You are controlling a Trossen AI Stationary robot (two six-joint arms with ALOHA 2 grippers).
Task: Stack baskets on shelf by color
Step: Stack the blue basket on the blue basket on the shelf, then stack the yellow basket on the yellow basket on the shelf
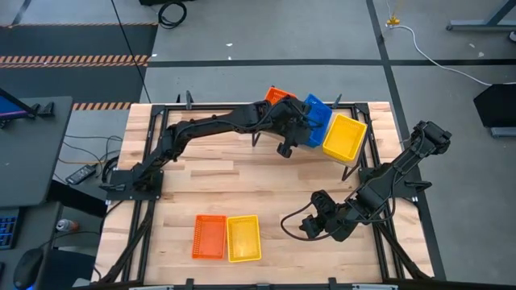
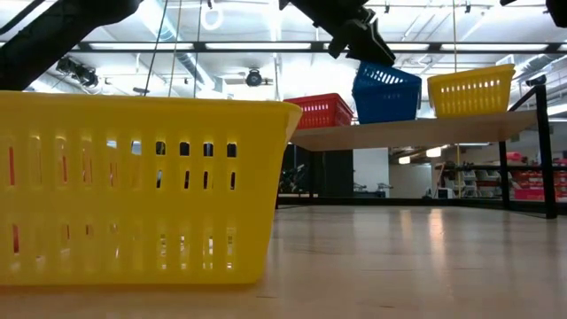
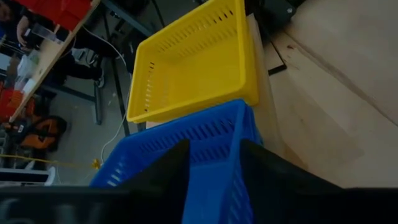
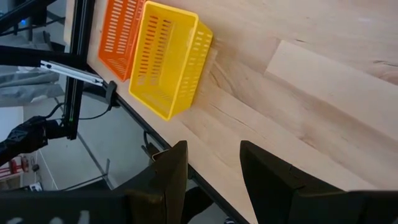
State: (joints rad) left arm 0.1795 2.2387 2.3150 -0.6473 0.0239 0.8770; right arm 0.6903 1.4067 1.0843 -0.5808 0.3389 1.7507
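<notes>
One blue basket (image 3: 186,140) under left end effector (image 3: 214,168)

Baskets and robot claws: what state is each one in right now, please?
Blue basket: on the shelf, tilted, left gripper's open fingers straddling its wall.
Yellow basket on shelf: upright, beside the blue one.
Orange basket on shelf: upright, at the shelf's other end.
Orange basket on table: upright, touching its yellow neighbour.
Yellow basket on table: upright, empty.
Right gripper: open, empty, over the table.

Shelf (image 2: 416,131) carries orange, blue, yellow baskets; table (image 1: 266,181) holds two.
</notes>
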